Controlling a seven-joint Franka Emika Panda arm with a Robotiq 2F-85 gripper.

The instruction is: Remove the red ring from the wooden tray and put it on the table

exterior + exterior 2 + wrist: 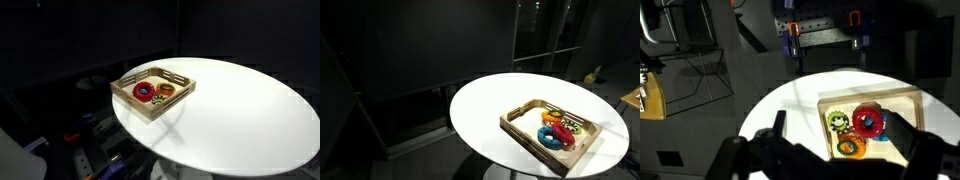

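The red ring (868,121) lies in the wooden tray (902,97), resting partly on a blue ring (883,134). A green ring (838,121) and an orange ring (850,148) lie beside it in the tray. The tray stands near the edge of the round white table (790,110). In an exterior view the red ring (144,92) sits at the tray's (128,79) near end. My gripper (835,122) is open and empty, well above the tray, with its fingers on either side of the rings in the wrist view. The arm is out of sight in both exterior views.
The white table (240,110) spreads wide beside the tray, and the tray (520,125) and table (485,105) also show in an exterior view. The surroundings are dark. Shelving with orange clamps (792,35) stands beyond the table.
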